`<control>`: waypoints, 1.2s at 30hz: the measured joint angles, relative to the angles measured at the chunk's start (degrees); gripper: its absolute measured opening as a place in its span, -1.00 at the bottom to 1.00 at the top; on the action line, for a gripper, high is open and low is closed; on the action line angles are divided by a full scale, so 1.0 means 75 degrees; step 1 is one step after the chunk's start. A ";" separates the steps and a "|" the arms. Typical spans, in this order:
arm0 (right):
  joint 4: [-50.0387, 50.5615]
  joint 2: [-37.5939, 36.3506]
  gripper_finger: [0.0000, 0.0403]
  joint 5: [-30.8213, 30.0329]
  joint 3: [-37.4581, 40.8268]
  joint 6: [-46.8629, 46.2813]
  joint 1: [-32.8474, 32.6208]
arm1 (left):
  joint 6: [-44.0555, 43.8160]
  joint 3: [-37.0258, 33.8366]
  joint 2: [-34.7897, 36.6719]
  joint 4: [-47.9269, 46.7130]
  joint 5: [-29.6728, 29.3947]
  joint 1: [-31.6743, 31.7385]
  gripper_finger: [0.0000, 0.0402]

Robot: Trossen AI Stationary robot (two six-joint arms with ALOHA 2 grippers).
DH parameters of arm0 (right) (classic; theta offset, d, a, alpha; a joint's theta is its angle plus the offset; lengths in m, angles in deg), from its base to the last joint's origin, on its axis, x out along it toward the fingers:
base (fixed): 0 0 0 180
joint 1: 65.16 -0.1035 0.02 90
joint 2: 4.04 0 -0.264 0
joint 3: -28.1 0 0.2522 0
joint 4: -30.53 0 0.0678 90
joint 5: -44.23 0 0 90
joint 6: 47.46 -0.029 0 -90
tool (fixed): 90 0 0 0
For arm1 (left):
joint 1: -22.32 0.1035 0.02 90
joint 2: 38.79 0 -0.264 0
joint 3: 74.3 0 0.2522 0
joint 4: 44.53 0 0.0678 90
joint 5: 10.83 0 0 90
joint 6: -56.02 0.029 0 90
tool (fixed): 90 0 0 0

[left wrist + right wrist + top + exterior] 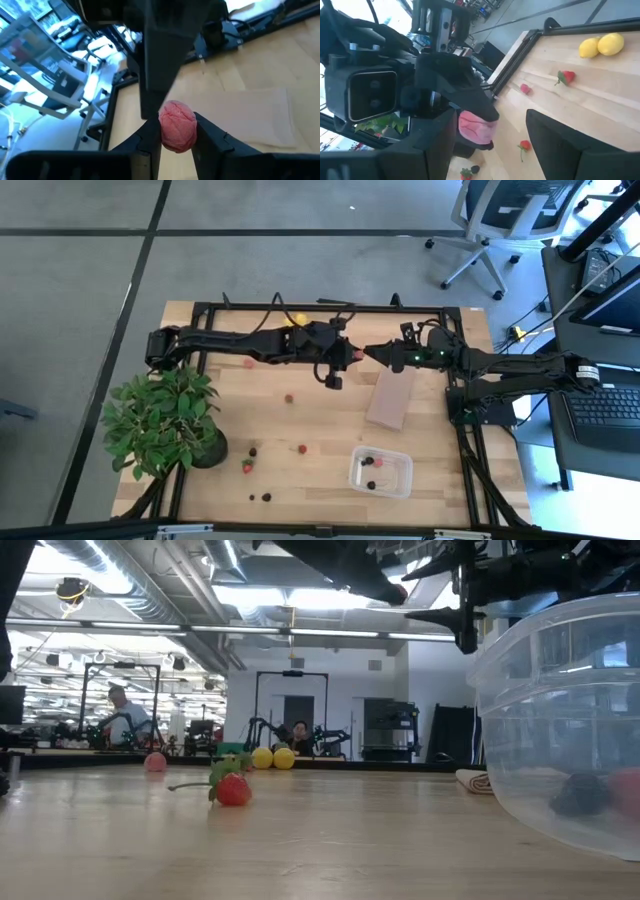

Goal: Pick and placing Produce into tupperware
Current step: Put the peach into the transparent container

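On the wooden table, the left gripper pinches a pink berry aloft, and the right gripper appears to meet it with jaws apart. A mistimed release would drop the fruit well short of the tupperware near the front edge.

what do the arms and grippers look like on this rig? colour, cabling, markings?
Both arms are dark, near-black, slim and jointed. The left gripper and right gripper each end in two tapered black fingers. Black cables loop beside the left wrist. A small green light glows on the right arm. A boxy camera module sits on the left wrist.
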 joint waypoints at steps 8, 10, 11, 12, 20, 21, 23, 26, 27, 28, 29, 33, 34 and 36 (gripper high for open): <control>-0.0392 -0.0006 0.20 0.0086 0.0000 -0.0023 0.0000 | 0.0007 -0.0006 0.0000 0.0640 -0.0030 -0.0028 -0.50; -0.0523 0.0000 0.20 0.0252 0.0000 -0.0060 -0.0003 | 0.0009 -0.0006 0.0000 0.0695 0.0007 0.0010 -0.52; -0.0552 0.0000 0.19 0.0270 0.0000 -0.0061 -0.0003 | 0.0009 -0.0003 0.0000 0.0716 0.0010 0.0012 -0.53; -0.0552 0.0000 0.18 0.0302 0.0000 -0.0057 -0.0005 | 0.0009 -0.0003 0.0000 0.0711 0.0007 0.0015 -0.55; -0.0564 0.0012 -0.04 0.0402 0.0000 0.0006 -0.0003 | 0.0207 -0.0003 0.0000 0.0848 0.0002 0.0035 -0.56; -0.0569 0.0012 -0.07 0.0410 0.0000 0.0053 -0.0004 | 0.0207 -0.0003 0.0000 0.0848 0.0002 0.0035 -0.54; -0.0586 0.0012 -0.15 0.0414 0.0000 0.0192 -0.0006 | 0.0210 -0.0003 0.0000 0.0856 0.0002 0.0035 -0.51; -0.0612 0.0009 -0.27 0.0407 0.0000 0.0258 -0.0003 | 0.0210 -0.0003 0.0000 0.0898 0.0000 0.0035 -0.49; -0.0620 0.0009 -0.31 0.0405 0.0000 0.0347 -0.0003 | 0.0210 -0.0003 0.0000 0.0900 -0.0003 0.0035 -0.48; -0.0619 0.0009 -0.35 0.0402 0.0000 0.0384 -0.0003 | 0.0211 -0.0003 0.0000 0.0900 -0.0005 0.0035 -0.48; -0.0617 0.0009 -0.39 0.0402 0.0000 0.0406 -0.0003 | 0.0213 -0.0003 0.0000 0.0898 -0.0010 0.0035 -0.48; -0.0612 0.0009 -0.53 0.0399 0.0000 0.0514 -0.0003 | 0.0215 -0.0004 0.0000 0.0901 -0.0025 0.0035 -0.50; -0.0616 0.0009 -0.56 0.0399 0.0000 0.0577 -0.0003 | 0.0219 -0.0006 0.0000 0.0903 -0.0028 0.0035 -0.50; -0.0632 0.0009 -0.60 0.0402 0.0000 0.0586 -0.0003 | 0.0214 -0.0006 0.0000 0.0908 -0.0030 0.0035 -0.49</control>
